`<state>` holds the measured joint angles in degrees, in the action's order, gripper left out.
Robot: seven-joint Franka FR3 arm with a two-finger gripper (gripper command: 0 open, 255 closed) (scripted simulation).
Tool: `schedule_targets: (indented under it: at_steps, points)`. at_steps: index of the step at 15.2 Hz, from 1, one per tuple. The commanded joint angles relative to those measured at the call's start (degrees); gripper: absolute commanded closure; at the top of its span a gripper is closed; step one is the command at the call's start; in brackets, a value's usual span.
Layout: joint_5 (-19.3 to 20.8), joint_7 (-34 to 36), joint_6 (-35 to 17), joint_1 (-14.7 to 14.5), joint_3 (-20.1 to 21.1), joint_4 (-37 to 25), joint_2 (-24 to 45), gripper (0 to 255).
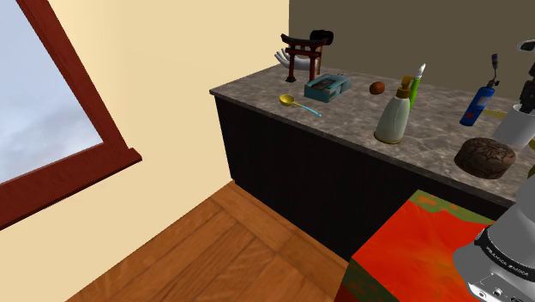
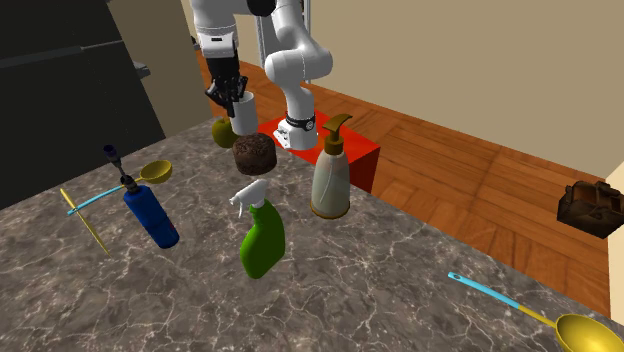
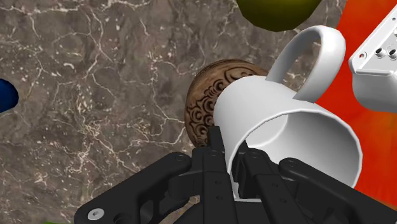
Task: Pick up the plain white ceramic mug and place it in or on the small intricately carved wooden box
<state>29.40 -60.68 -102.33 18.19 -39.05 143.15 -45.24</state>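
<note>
White mug (image 3: 289, 130) sat in my pincer (image 3: 230, 151), clenched on its wall at the rim: one finger inside, one outside, handle pointing away from me. In the 2nd ext. view the mug (image 2: 243, 108) hung off the counter (image 2: 400, 280) w/ my pincer (image 2: 228, 92) gripping it from above. Directly below it, not touching, stood the round brown carved box (image 2: 254, 153). Wrist view showed the box (image 3: 202, 109) partly covered by the mug, its carved lid facing up. In the shoulder view the mug (image 1: 517, 125) showed just above and behind the box (image 1: 485, 156), near that view's right edge.

Around the box, 2nd ext. view: an olive-green round obj. (image 2: 221, 131) just behind it, a beige pump bottle (image 2: 331, 176) to the right, a green spray bottle (image 2: 262, 236) nearer the cam, a blue bottle (image 2: 150, 214) off to the left w/ a gold spoon (image 2: 152, 172) close by it. My red stand (image 2: 362, 152) sat beyond the counter edge, my white arm (image 2: 292, 62) rising from it.

Further off along the marbled counter (image 1: 343, 120), shoulder view: a small brown ball (image 1: 376, 87), a teal box (image 1: 327, 85), another gold spoon (image 1: 291, 101) w/ blue handle, and a dark red gate-shaped model (image 1: 303, 53) at the far end. Wood floor (image 1: 223, 249) below, red-framed window (image 1: 51, 94) on the left wall.
</note>
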Motion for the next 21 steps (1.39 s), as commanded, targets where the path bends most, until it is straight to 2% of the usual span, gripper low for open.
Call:
schedule_targets:
  at_steps: [1, 3, 10, 11, 16, 20, 21]
  points:
    - [0.6, 0.2, -1.6, 0.1, -0.7, 1.4, 0.2, 255]
    - [1.2, 0.4, -3.3, 0.2, -1.5, 2.7, 0.5, 255]
    - [1.2, 0.4, -3.3, 0.2, -1.5, 2.7, 0.5, 255]
    - [1.2, 0.4, -3.3, 0.2, -1.5, 2.7, 0.5, 0]
    - [1.2, 0.4, -3.3, 0.2, -1.5, 2.7, 0.5, 0]
    - [-1.5, -0.2, 3.8, -0.4, 1.9, -3.5, -0.2, 0]
    - [-1.5, -0.2, 3.8, -0.4, 1.9, -3.5, -0.2, 0]
